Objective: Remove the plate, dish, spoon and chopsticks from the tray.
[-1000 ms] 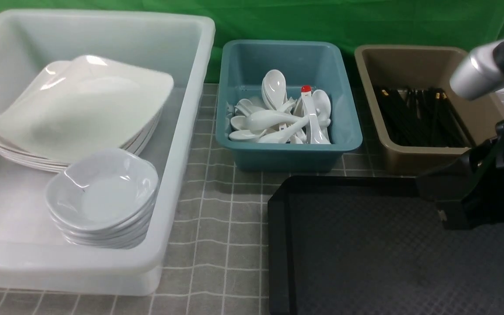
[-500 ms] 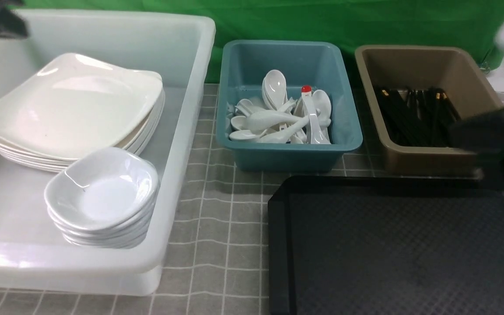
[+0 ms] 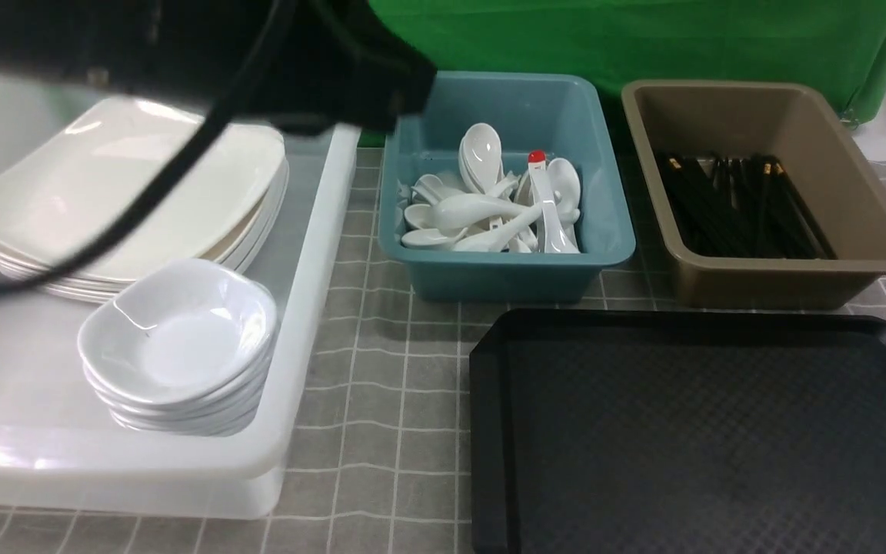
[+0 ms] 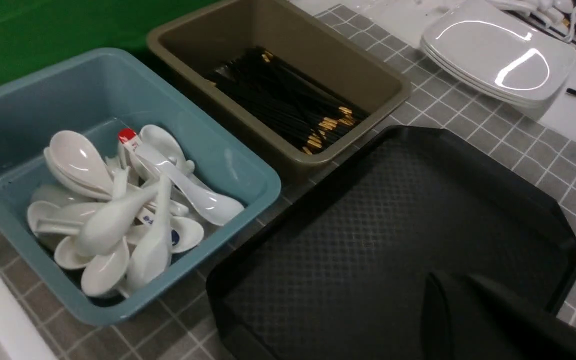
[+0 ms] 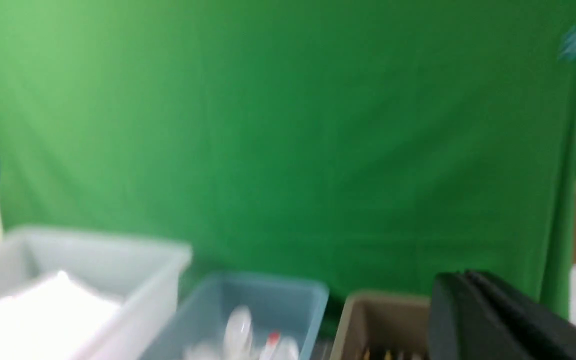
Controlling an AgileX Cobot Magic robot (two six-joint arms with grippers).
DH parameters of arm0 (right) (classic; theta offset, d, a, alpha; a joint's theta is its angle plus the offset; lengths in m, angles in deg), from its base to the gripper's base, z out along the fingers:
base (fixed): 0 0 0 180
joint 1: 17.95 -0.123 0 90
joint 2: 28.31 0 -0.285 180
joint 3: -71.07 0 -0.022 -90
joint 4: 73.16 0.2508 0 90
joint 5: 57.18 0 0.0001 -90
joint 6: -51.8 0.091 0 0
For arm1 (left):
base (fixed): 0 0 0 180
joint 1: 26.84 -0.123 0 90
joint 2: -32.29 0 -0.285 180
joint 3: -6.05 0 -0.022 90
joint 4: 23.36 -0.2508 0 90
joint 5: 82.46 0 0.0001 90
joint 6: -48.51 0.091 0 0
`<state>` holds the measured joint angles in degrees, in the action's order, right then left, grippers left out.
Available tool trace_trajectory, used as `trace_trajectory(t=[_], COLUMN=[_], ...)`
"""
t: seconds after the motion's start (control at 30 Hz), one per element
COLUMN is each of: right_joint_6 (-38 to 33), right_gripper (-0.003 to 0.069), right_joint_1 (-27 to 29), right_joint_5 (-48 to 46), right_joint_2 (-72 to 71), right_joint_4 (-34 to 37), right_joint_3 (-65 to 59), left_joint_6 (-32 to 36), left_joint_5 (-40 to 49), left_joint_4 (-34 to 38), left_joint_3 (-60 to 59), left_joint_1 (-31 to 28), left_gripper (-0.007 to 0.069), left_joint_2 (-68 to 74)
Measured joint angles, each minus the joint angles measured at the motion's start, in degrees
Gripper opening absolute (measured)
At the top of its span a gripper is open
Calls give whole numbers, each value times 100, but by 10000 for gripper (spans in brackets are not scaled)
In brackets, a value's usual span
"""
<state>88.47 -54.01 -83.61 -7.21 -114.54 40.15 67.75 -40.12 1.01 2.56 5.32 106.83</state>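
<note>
Black and textured, the tray (image 3: 689, 431) lies bare at our front right, its near and right edges cut off in the front view; the left wrist view shows its floor (image 4: 388, 230) with nothing on it. We find the top plate (image 3: 128, 192) stacked with others in the white tub (image 3: 289, 323) on the left, and the top dish (image 3: 178, 331) on its own stack just in front of them; our left arm (image 3: 204, 46), a dark blurred mass, crosses over the tub's far wall and hides part of the plates. The white soup spoons (image 3: 481, 211) are heaped in the teal tub (image 3: 504, 269), so we cannot single out the one from the task; the chopsticks (image 3: 743, 204) lie bundled in the brown tub (image 3: 781, 277), likewise indistinguishable. The left gripper (image 4: 473, 310) shows in the front view and in its own wrist view, cut off at the frame edge, its fingers pressed together with nothing between them; the right gripper (image 5: 478, 310) is also closed and empty, seen only in the right wrist view. That view is blurred, mostly green backdrop (image 5: 278, 130), with the tubs as smudges. Only the left wrist view shows a further stack of white plates (image 4: 498, 60) beyond the tray, and the gold bands on the chopsticks clearly.
</note>
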Motion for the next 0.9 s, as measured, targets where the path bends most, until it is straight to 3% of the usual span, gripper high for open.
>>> trace_trajectory(t=[0.17, 0.6, 0.73, 0.9], right_joint_6=[298, 332, 332, 417], right_gripper=[22, 83, 93, 103], right_joint_1=[0, 0, 0, 0], right_joint_5=[467, 553, 553, 553], right_joint_2=[-1279, -1361, -1361, -1361], right_joint_4=[-248, -289, -289, -289], right_joint_3=[-793, -882, -882, -882], left_joint_6=[-568, -1313, -1326, -1326], left_joint_5=[-1070, -4840, -5585, -5628], left_joint_4=[-143, -161, -173, -490], left_joint_3=[-1714, -5128, -5583, -5678], left_joint_1=[184, 209, 209, 209], left_gripper=[2, 2, 3, 4], left_joint_2=[-1166, -3571, -3780, -3786])
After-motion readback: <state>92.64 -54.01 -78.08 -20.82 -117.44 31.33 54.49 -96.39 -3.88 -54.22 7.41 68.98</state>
